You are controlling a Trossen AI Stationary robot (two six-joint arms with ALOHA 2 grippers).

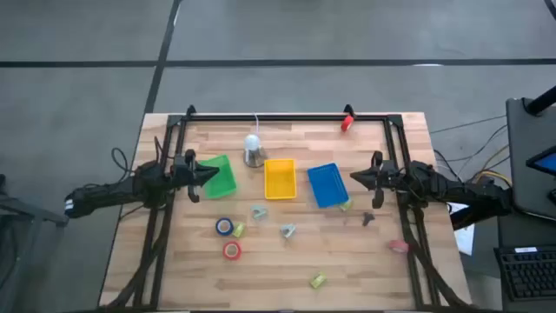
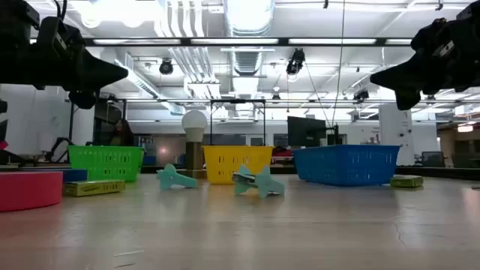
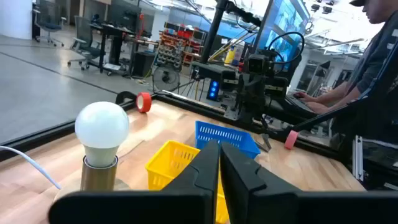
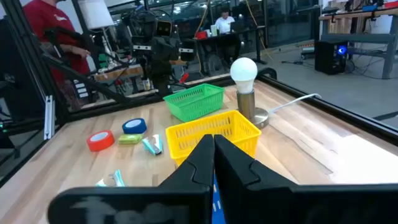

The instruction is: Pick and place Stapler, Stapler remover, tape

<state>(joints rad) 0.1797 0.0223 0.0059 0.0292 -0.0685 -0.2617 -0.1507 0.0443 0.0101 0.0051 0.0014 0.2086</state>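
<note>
A blue tape roll point(image 1: 224, 226) and a red tape roll point(image 1: 231, 250) lie flat on the table's near left. Beside the blue roll lies a yellow-green stapler point(image 1: 239, 230). Two more staplers lie near the front point(image 1: 317, 280) and by the blue tray point(image 1: 346, 204). Two teal staple removers point(image 1: 259, 211) point(image 1: 287, 230) lie mid-table. My left gripper point(image 1: 208, 172) is shut and empty, raised over the green tray point(image 1: 224, 178). My right gripper point(image 1: 354, 176) is shut and empty, raised by the blue tray point(image 1: 326, 185). Both grippers point toward the table's middle.
A yellow tray point(image 1: 280, 178) stands between the green and blue trays. A lamp with a white bulb point(image 1: 253, 148) stands behind them, its cord running to the far edge. Another red roll point(image 1: 347, 123) sits on the far rail. A dark small object point(image 1: 368, 218) and a pink one point(image 1: 398, 246) lie at right.
</note>
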